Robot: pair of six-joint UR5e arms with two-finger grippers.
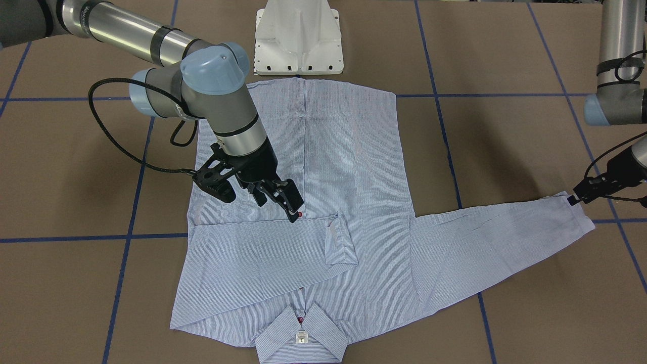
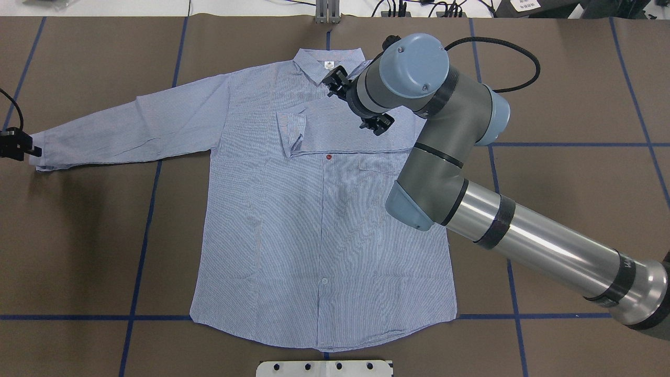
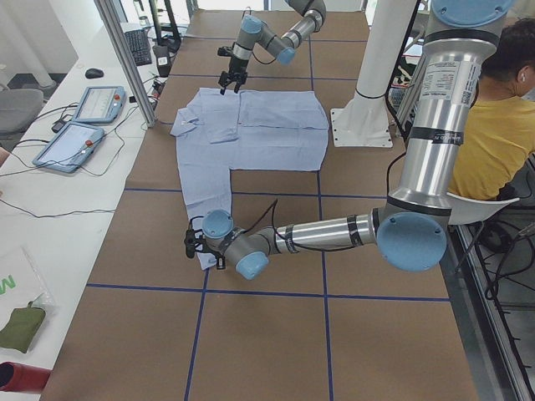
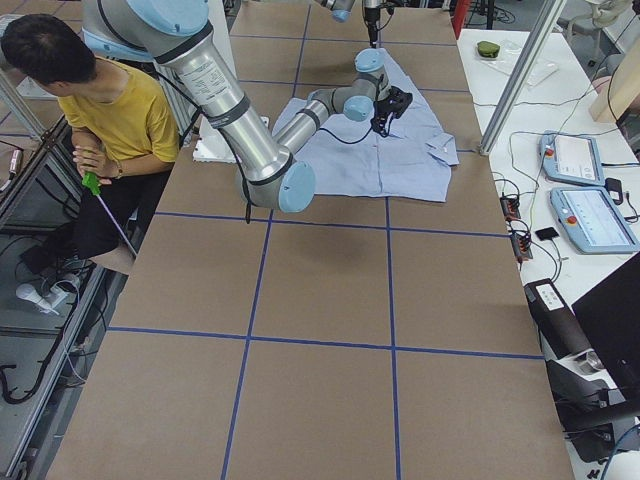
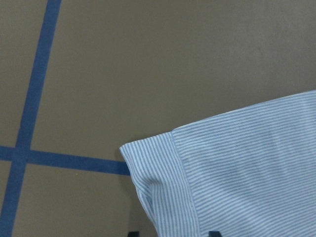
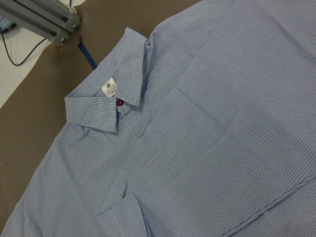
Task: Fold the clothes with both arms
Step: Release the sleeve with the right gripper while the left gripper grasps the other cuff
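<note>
Here, the shirt [image 2: 324,220] is laid flat, front up, on the table [image 2: 576,78].
The right gripper [image 1: 278,207] is held open above the folded sleeve; the left gripper [image 1: 575,198] is spread at the outstretched cuff [image 5: 163,187].

Brown table [image 1: 505,50] gridded with blue tape lines [image 1: 440,126] lies beneath the right claw [image 1: 278,202]; beyond the claw, a white bench [image 4: 600,110] bears two tablets [image 4: 575,160]; an aluminium post [image 4: 515,75] stands at that bench's edge.

Left pincer [image 2: 32,151] cut by edge; hold on cuff [image 2: 49,154] unclear.
</note>
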